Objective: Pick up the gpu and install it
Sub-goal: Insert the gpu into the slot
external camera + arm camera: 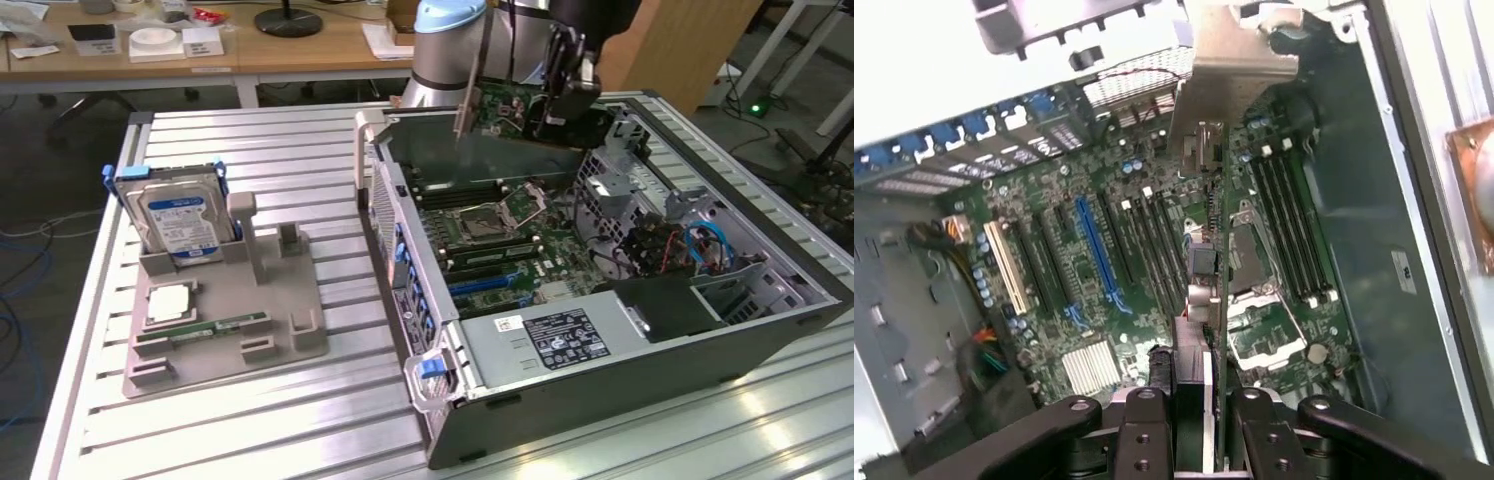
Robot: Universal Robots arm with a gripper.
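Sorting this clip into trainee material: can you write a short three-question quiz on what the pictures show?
1. True or false: the gpu is already seated in the motherboard.
2. What stands upright in the gray holder? A) hard drive B) cooling fan C) keyboard
3. What is the gripper shut on?
Key: 1 false, it hangs above the open case; 2 A; 3 the gpu.

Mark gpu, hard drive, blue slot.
green gpu card with silver bracket (505, 108): exterior view, board face.
silver hard drive with blue label (182, 222): exterior view, label.
long blue motherboard slot (1099, 255): wrist view, mid-length.
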